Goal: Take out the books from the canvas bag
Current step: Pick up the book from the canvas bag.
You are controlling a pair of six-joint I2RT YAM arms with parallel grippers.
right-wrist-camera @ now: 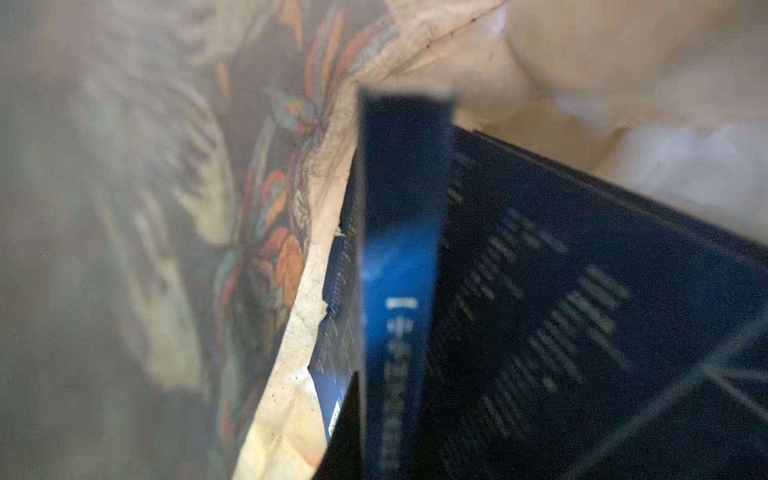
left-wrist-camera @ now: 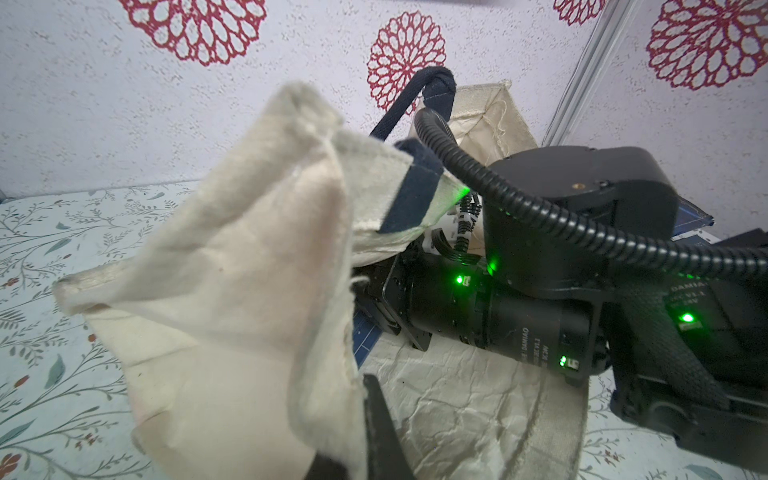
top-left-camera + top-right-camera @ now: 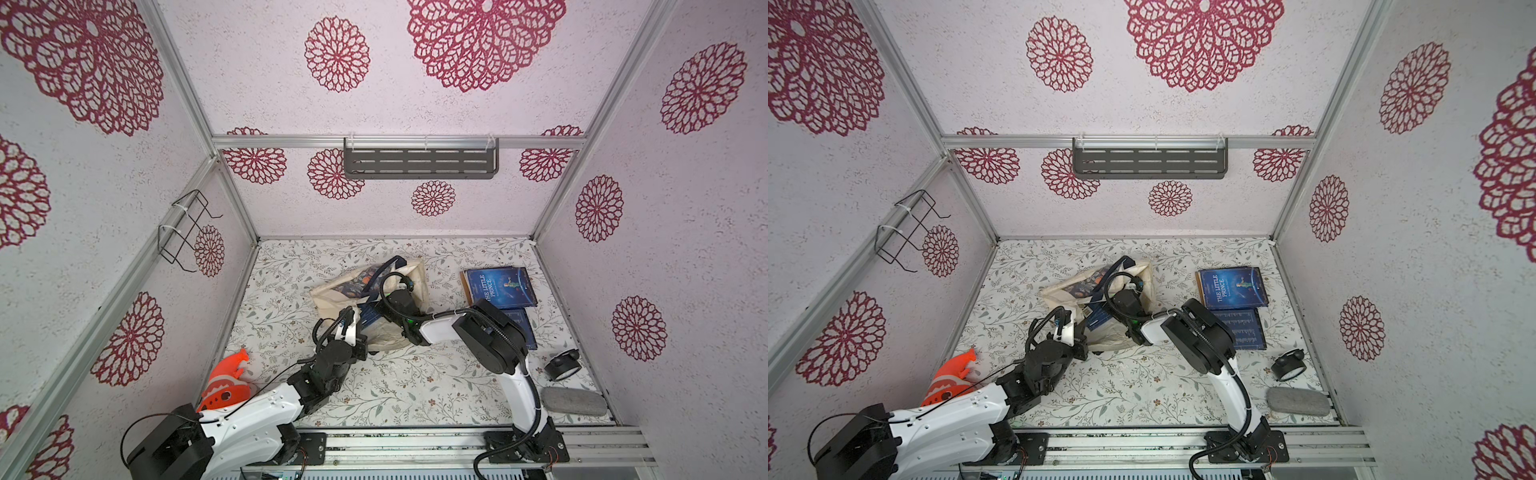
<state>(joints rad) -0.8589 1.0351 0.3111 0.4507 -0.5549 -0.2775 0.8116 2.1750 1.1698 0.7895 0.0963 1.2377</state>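
Note:
The cream canvas bag (image 3: 332, 293) lies slumped mid-table with its mouth toward the arms; its navy handle (image 2: 432, 89) arches up. My left gripper (image 3: 356, 316) is shut on the bag's near rim, holding a fold of cream cloth (image 2: 232, 266) up; only one dark finger (image 2: 380, 424) shows. My right gripper (image 1: 390, 415) is inside the bag's mouth, shut on the spine of a dark blue book (image 1: 401, 232), beside the floral print (image 1: 282, 257). That book's corner shows in both top views (image 3: 1096, 318). Two more books lie to the right: a blue one (image 3: 498, 286) and a partly hidden one (image 3: 519, 326).
An orange toy fish (image 3: 226, 384) sits by the left arm's base. A black alarm clock (image 3: 561, 365) and a grey oval pad (image 3: 575, 401) lie at the front right. A wire rack (image 3: 183, 230) hangs on the left wall, a grey shelf (image 3: 419, 160) on the back wall.

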